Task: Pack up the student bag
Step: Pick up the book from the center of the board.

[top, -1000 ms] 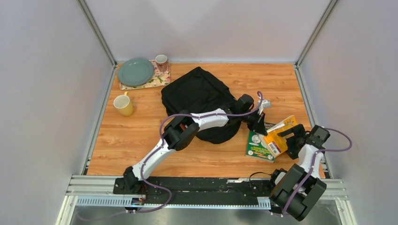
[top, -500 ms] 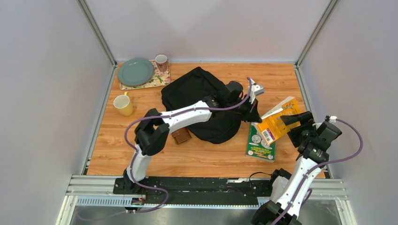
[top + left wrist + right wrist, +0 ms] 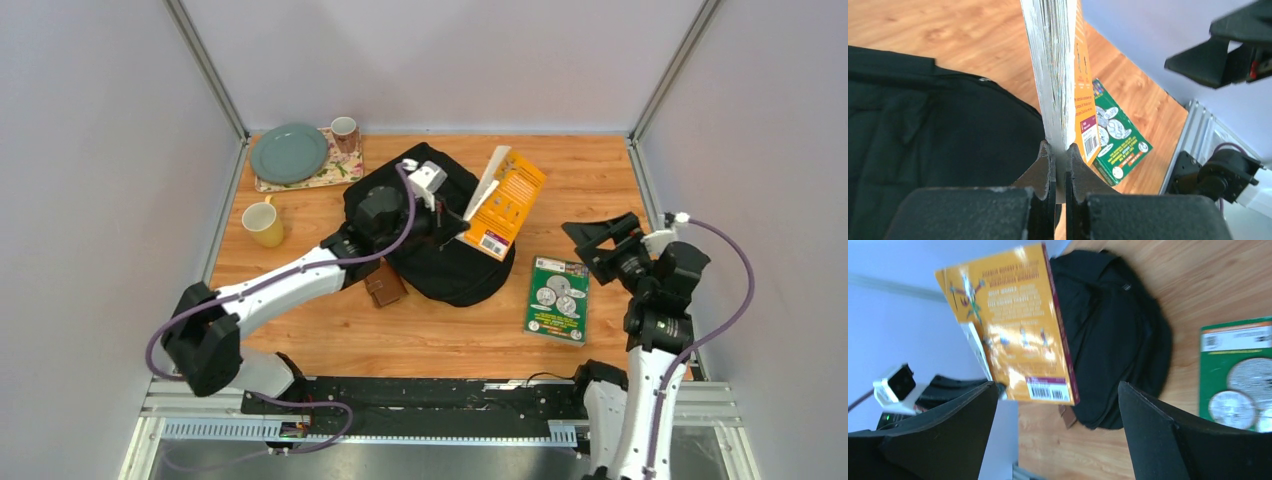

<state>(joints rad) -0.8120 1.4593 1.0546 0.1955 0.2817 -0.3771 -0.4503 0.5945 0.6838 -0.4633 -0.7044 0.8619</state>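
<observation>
The student bag (image 3: 425, 215) is a large black backpack lying on the table's middle; it also shows in the left wrist view (image 3: 933, 135) and the right wrist view (image 3: 1113, 330). My left gripper (image 3: 462, 228) is shut on the lower edge of an orange book (image 3: 508, 203), holding it upright above the bag's right side. The left wrist view shows the jaws (image 3: 1059, 150) pinching the book's pages (image 3: 1055, 65). My right gripper (image 3: 592, 248) is open and empty, raised above the table to the right of the book (image 3: 1013, 335).
A green book (image 3: 557, 297) lies flat right of the bag. A small brown wallet (image 3: 384, 285) sits at the bag's front left. A yellow mug (image 3: 263, 223), a green plate (image 3: 288, 152) and a patterned mug (image 3: 344, 130) stand at the back left.
The right gripper let go of the orange book and drew back, open. The left arm swung the book up and leftward, from over the green book to above the bag.
</observation>
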